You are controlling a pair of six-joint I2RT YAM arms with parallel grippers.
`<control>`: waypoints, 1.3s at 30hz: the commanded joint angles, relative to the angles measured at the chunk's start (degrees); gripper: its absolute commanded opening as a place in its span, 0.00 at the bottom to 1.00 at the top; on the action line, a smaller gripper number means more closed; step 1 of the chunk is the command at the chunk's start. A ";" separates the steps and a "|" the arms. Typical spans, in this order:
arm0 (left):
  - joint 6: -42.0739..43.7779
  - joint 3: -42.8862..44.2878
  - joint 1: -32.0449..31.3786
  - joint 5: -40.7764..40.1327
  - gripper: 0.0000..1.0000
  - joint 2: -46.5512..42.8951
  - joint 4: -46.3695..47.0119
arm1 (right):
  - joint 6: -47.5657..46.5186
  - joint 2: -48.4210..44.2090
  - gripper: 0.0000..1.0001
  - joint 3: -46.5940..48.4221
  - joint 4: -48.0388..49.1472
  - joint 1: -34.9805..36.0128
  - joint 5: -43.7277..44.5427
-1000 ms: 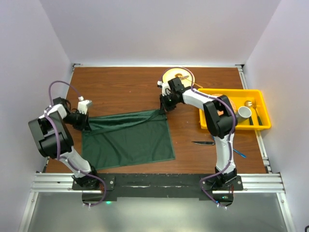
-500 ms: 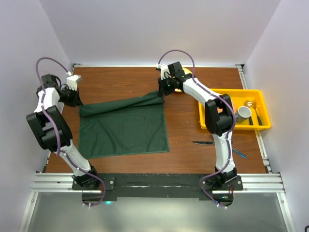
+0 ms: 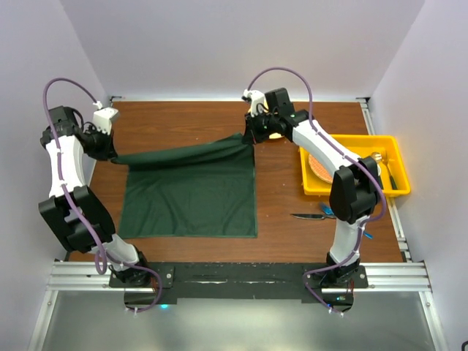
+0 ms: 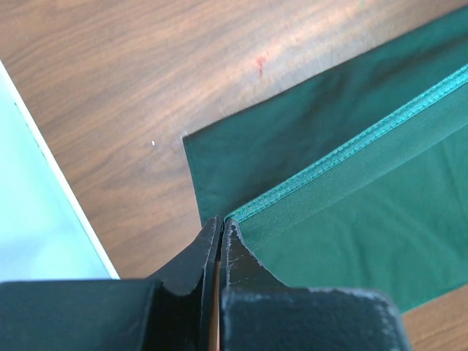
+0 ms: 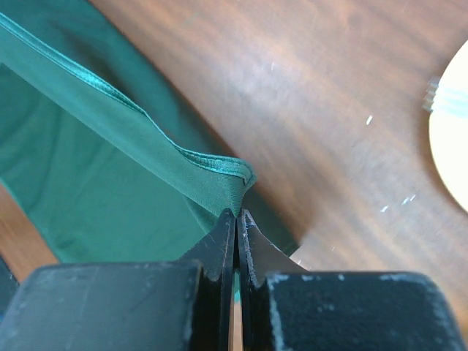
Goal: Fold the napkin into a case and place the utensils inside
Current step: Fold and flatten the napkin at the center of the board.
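Observation:
The dark green napkin (image 3: 190,194) lies on the wooden table with its far edge lifted and stretched between both grippers. My left gripper (image 3: 111,155) is shut on the far left corner; in the left wrist view the hemmed napkin (image 4: 344,197) runs from the gripper (image 4: 221,223). My right gripper (image 3: 251,137) is shut on the far right corner; in the right wrist view the napkin (image 5: 110,168) bunches at the gripper (image 5: 236,213). The dark-handled knife (image 3: 307,216) lies right of the napkin. A bit of the blue fork (image 3: 363,234) shows behind the right arm.
A yellow plate (image 3: 278,130) sits at the far middle, partly behind the right arm; its edge shows in the right wrist view (image 5: 452,139). A yellow bin (image 3: 387,142) at the right holds a cup, metal cutlery and an orange plate. White walls enclose the table.
Both grippers have lifted the napkin's far edge and carried it farther back, pulling it taut. The cloth lies flatter and squarer. The left arm has risen higher.

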 commanded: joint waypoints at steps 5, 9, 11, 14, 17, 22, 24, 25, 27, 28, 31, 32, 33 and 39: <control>4.04 -2.62 1.78 -3.45 0.00 -6.97 -3.51 | -0.47 -5.25 0.00 -7.47 -2.43 0.85 -1.10; 6.40 -3.15 1.78 -4.07 0.00 -8.38 -5.35 | -0.30 -7.01 0.00 -9.05 -3.30 1.11 -1.54; 7.46 -3.94 1.69 -4.51 0.00 -9.60 -6.23 | -0.30 -7.88 0.00 -9.23 -3.83 1.37 -1.89; 9.05 -5.52 1.69 -5.47 0.00 -11.98 -6.50 | -0.30 -9.11 0.00 -9.76 -4.36 1.55 -2.07; 10.01 -5.97 1.78 -5.74 0.00 -13.82 -7.46 | -0.30 -9.73 0.00 -10.37 -4.80 1.64 -1.90; 11.42 -7.28 1.69 -7.14 0.00 -15.23 -8.44 | -0.30 -10.17 0.00 -12.48 -5.06 1.99 -2.25; 11.86 -7.81 1.78 -7.49 0.00 -15.67 -8.52 | 1.27 -10.61 0.00 -13.53 -4.89 2.25 -2.25; 11.95 -7.90 1.69 -7.76 0.00 -15.85 -8.70 | 1.28 -10.79 0.00 -13.88 -4.89 2.51 -2.33; 12.30 -7.99 1.86 -8.20 0.00 -16.02 -8.96 | 1.55 -11.14 0.00 -14.59 -4.62 2.78 -2.33; 12.39 -7.90 1.78 -8.46 0.00 -15.94 -8.96 | 1.55 -11.49 0.00 -14.85 -4.62 3.13 -2.33; 12.91 -7.90 1.78 -9.16 0.00 -15.94 -9.58 | 1.81 -12.10 0.00 -15.56 -4.62 3.48 -2.60; 13.09 -7.90 1.78 -9.34 0.00 -16.02 -10.01 | 1.73 -12.19 0.00 -15.82 -4.80 3.48 -2.60; 13.44 -7.99 1.87 -9.52 0.00 -16.11 -10.19 | 1.81 -12.37 0.00 -15.99 -4.89 3.66 -2.69; 15.02 -9.92 1.95 -10.13 0.00 -17.52 -11.25 | 1.38 -13.95 0.00 -17.58 -5.50 4.19 -2.34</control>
